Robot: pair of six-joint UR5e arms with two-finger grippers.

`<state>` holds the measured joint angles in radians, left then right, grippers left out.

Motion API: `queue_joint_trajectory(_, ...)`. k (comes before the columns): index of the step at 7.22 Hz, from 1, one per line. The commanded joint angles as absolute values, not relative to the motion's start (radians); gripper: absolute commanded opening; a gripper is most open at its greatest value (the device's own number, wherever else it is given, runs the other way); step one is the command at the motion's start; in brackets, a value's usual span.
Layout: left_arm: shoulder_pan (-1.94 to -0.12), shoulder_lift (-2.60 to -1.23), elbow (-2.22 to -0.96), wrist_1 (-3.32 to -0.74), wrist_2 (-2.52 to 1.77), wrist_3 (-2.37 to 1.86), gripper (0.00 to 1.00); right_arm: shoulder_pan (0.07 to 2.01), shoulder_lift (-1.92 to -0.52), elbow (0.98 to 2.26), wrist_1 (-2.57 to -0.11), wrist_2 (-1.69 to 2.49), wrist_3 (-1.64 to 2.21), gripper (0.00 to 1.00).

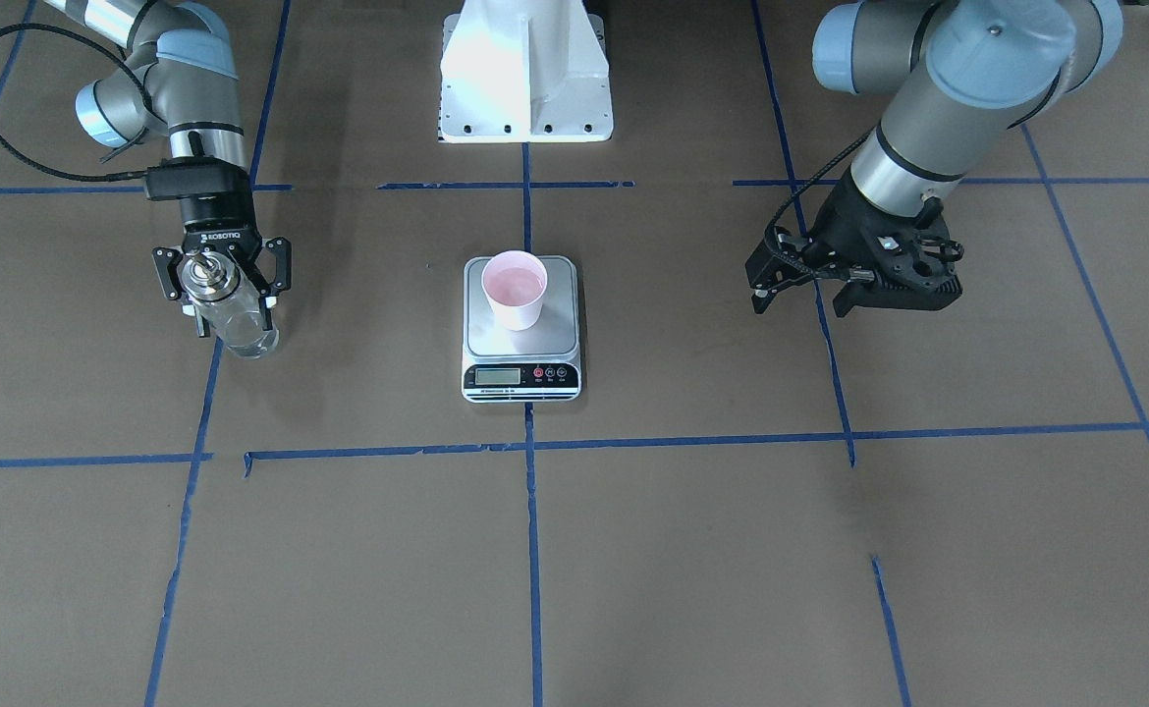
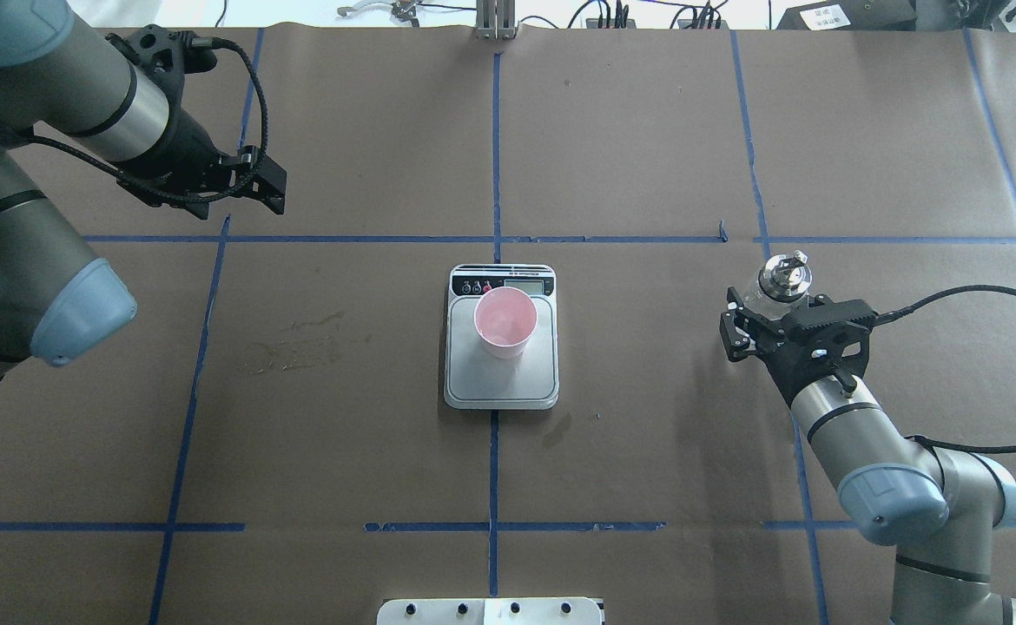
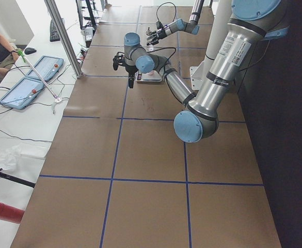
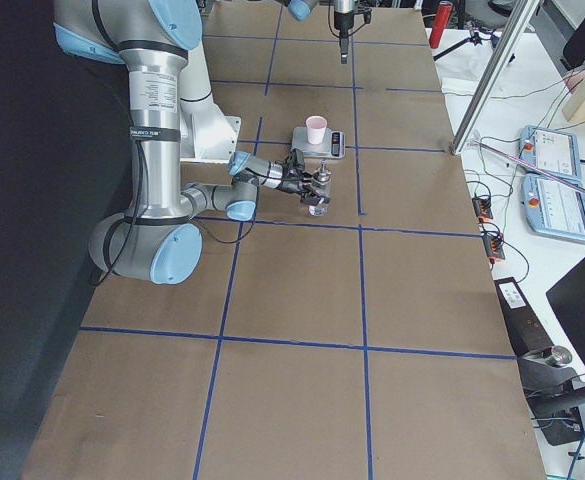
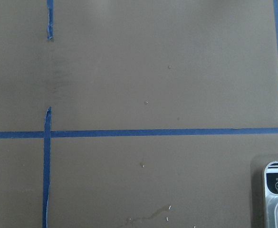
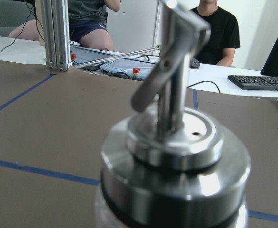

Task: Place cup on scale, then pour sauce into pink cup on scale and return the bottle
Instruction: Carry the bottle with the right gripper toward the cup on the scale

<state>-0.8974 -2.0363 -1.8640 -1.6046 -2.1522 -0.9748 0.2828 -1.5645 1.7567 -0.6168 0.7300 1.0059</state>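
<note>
Writing: "ROBOTIQ" in white on the right pincer [image 1: 234, 312] body. The marks under the scale [image 1: 560, 332] display are too small to read.
Bottle [image 1: 252, 340]: upright with its long axis vertical and its spout [image 6: 172, 61] on top. It is on the robot's right side, well apart from the scale. Whether its base touches the counter [image 1: 692, 550] cannot be told.
Right pincer: fingers closed on the bottle's glass body just below the metal collar.
Left pincer [image 1: 800, 299]: fingers spread and holding nothing. It hangs over the robot's left side, well apart from the scale.
Cup [image 1: 514, 287]: upright on the steel platform, mouth up, pink inside.
Scale: on the centre tape [image 1: 533, 550] line, long axis along it. The display strip faces away from the robot.
</note>
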Motion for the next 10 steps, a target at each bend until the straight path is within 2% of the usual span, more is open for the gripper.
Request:
queue_joint_trajectory(1, -0.897, -2.037, -1.867, -1.605, -2.152, -0.976, 0.95, 0.287, -1.499, 1.787, -0.672, 0.744, 0.936, 0.00)
queue_joint_trajectory(5, -0.897, -2.036, -1.861, -1.605, -2.154, -0.974, 0.95, 0.279, -1.355, 1.822, -0.887, 0.748, 0.875, 0.00)
queue_joint_trajectory(6, -0.897, -2.034, -1.853, -1.606, -2.154, -0.968, 0.95, 0.279, -1.260, 1.827, -1.002, 0.752, 0.770, 0.00)
queue_joint_trajectory(8, -0.897, -2.033, -1.852, -1.606, -2.155, -0.963, 0.95, 0.273, -1.204, 1.882, -1.269, 0.752, 0.589, 0.00)
queue_joint_trajectory(10, -0.897, -2.033, -1.850, -1.606, -2.155, -0.962, 0.95, 0.273, -1.166, 1.884, -1.446, 0.749, 0.466, 0.00)
